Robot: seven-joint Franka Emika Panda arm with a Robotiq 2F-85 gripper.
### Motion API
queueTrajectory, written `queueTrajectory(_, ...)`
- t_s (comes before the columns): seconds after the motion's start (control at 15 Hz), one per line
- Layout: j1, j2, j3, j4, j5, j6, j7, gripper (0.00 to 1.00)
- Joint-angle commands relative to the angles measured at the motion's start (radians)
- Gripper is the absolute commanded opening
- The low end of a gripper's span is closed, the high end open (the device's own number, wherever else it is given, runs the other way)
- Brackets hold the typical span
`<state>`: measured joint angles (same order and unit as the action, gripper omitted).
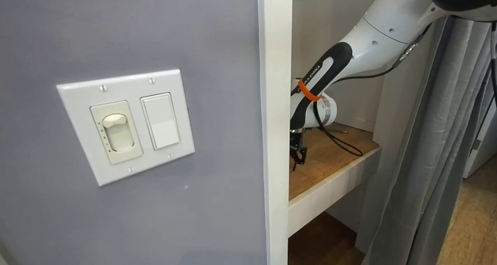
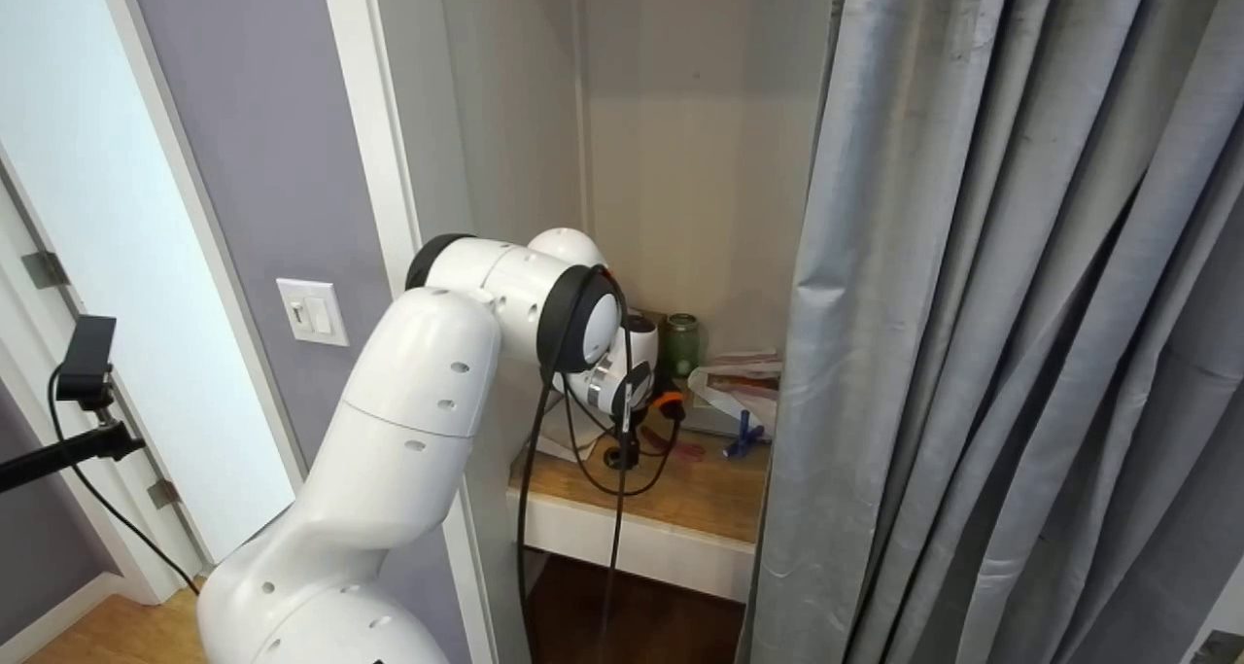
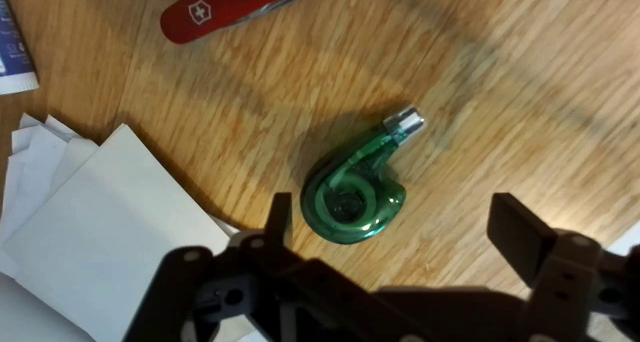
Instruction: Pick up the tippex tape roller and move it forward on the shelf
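Wrist view: nearest the lens, the black two-finger Robotiq gripper (image 3: 392, 209) has its fingertips spread wide apart. Just beyond them, closer to the one at the picture's left, a translucent green, snail-shaped tape roller (image 3: 360, 182) lies flat on the pale-wood shelf (image 3: 525, 81), its silvery tip slanting up and to the right. Whether its round body sits between the fingers or below them cannot be told. Near the roller, partly covered by the gripper, rests a loose stack of white paper (image 3: 115, 207). Farther off, a red pocket knife (image 3: 225, 11) with a white cross emblem runs out of the top of the view; at the left edge, a blue tube (image 3: 12, 51) with a white end shows only in part.

In an exterior view, a lilac-grey painted wall (image 1: 221, 141) bearing a white double switch plate (image 1: 138, 119) fills the foreground. In both exterior views, the white, black-trimmed Franka arm (image 1: 380, 40) slants down over the shelf, behind its thick white front edge (image 1: 334, 189). In an exterior view, a silvery-grey fabric curtain (image 2: 923, 333) hangs before part of the shelf; deeper in, a green glass jar (image 2: 682, 343) stands near the pale back wall (image 2: 719, 158).
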<state>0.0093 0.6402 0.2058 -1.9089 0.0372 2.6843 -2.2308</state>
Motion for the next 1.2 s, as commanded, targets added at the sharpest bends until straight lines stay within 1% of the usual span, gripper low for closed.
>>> queueTrajectory(0.0,0.011,0.049,-0.001,0.064,-0.056,-0.009,0.034,1.0)
queueTrajectory(0.4,0.028,0.094,-0.006,0.113,-0.102,-0.028,0.042,1.0)
queueTrajectory(0.93,0.025,0.136,-0.001,0.164,-0.116,-0.039,0.035,1.0)
queueTrajectory(1.0,0.026,0.141,-0.001,0.169,-0.117,-0.044,0.036,0.99)
queueTrajectory(1.07,0.027,0.143,-0.001,0.174,-0.118,-0.051,0.036,0.92)
queueTrajectory(1.13,0.029,0.146,-0.001,0.178,-0.119,-0.059,0.036,0.89)
